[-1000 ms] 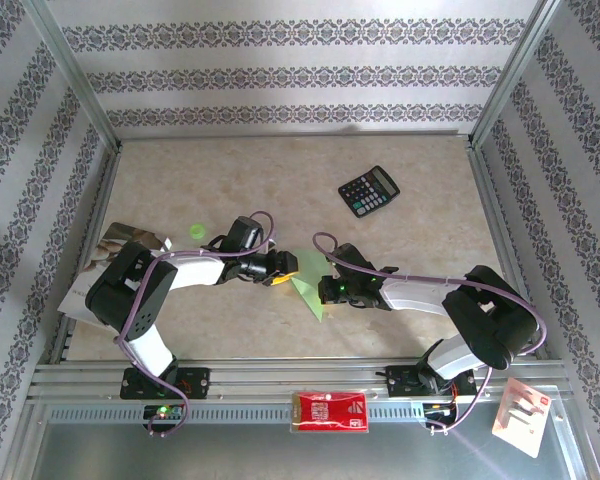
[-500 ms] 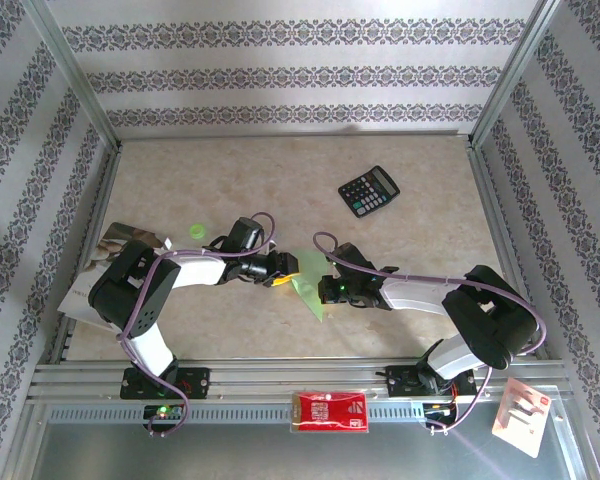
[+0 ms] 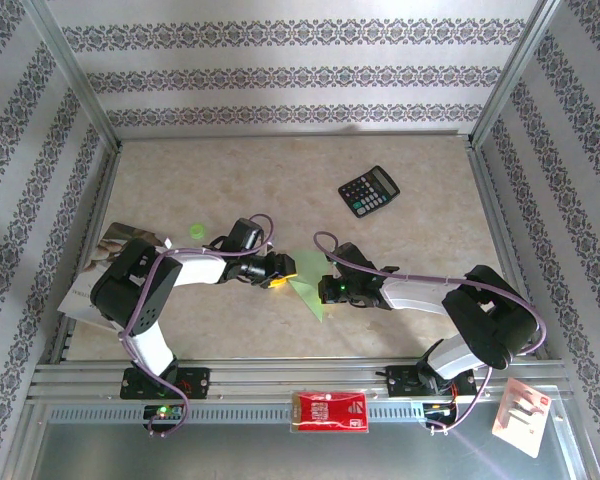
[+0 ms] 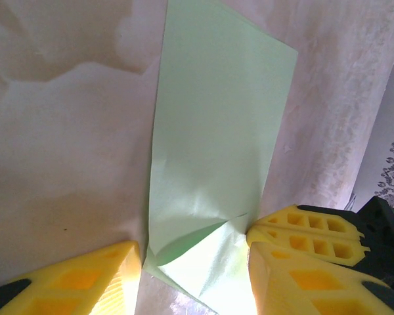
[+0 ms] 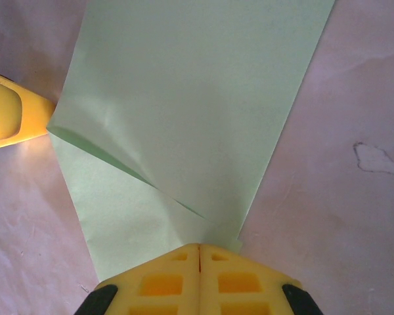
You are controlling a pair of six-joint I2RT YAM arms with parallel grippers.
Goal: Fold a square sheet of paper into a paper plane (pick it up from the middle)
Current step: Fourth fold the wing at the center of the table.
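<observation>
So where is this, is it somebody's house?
Probably not a house: it looks like a robot test booth. A left arm and right arm are bolted to a metal rail, posts frame patterned wall panels, and a tabletop holds a calculator.

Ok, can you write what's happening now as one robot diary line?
light green paper sheet: corner folded, on beige table | left fingers: open, straddling sheet | right fingers: shut, tips on sheet's edge
</observation>
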